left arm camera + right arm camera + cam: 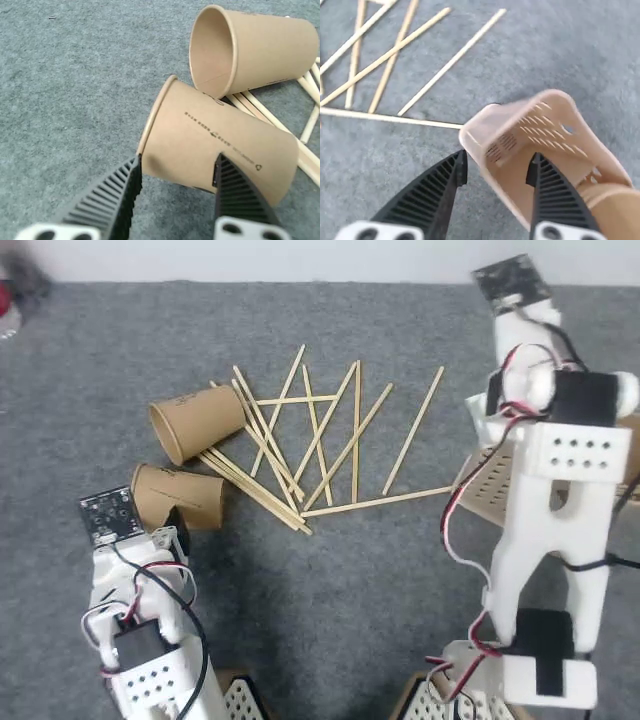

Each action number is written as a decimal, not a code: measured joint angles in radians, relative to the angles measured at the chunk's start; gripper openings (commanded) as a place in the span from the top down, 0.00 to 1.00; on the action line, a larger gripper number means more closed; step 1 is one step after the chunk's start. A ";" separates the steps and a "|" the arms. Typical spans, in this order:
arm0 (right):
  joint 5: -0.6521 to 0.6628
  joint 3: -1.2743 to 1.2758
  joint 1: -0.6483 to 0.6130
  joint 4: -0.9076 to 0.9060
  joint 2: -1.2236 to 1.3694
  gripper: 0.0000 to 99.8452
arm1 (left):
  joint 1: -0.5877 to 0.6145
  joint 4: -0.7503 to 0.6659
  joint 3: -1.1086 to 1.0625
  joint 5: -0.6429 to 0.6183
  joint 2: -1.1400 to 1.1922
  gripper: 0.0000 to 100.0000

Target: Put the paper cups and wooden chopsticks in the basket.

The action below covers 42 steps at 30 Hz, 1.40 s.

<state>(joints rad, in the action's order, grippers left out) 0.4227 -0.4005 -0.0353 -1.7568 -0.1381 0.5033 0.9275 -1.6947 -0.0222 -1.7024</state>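
Near cup [190, 496]: lies on its side at the left of the carpet [350, 610], mouth facing the left edge, in front of the fingertips of the left gripper [177, 162].
Far cup [197, 422]: just beyond the near cup, also on its side, with its wall resting across a few chopsticks [320, 440].
Chopsticks: a loose fan in mid-carpet, crossing one another; one long stick points toward the basket [488, 490].
Basket: at the right, under the right arm, apparently tipped rather than flat.
Left gripper: jaws part open, at the near cup close to its rim, not clamped on it.
Right gripper [498, 157]: jaws spread with a corner of the basket between them; I cannot tell whether a finger touches its wall.
Step in hand: probably handling the basket with the right gripper.
Grasping the near cup well: centre the cup between the fingers, since a round wall can roll out. Close gently near the rim, where the thin paper is likely stiffest and least prone to denting. Lift it clear before swinging across, so the sticks are not dragged.
Surface: grey short-pile carpet; it should hold the cup from sliding, though flat sticks may be awkward to pinch.
Room: a pale wall [300, 258] runs along the carpet's far edge.
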 measured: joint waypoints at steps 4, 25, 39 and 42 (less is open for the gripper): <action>0.072 0.015 -0.074 0.000 -0.034 0.79 | 0.000 0.000 0.000 0.000 0.000 0.77; 0.565 0.898 -0.265 0.485 -0.198 0.79 | 0.000 0.000 0.000 0.000 0.000 0.77; 0.752 0.692 -0.249 0.517 0.270 0.79 | 0.000 0.000 0.000 0.000 0.000 0.77; 0.789 0.657 -0.249 0.534 0.353 0.79 | 0.000 0.000 0.000 0.000 0.000 0.77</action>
<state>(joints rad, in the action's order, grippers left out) 1.2114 0.2562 -0.2839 -1.2229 0.2148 0.5033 0.9275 -1.6947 -0.0222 -1.7024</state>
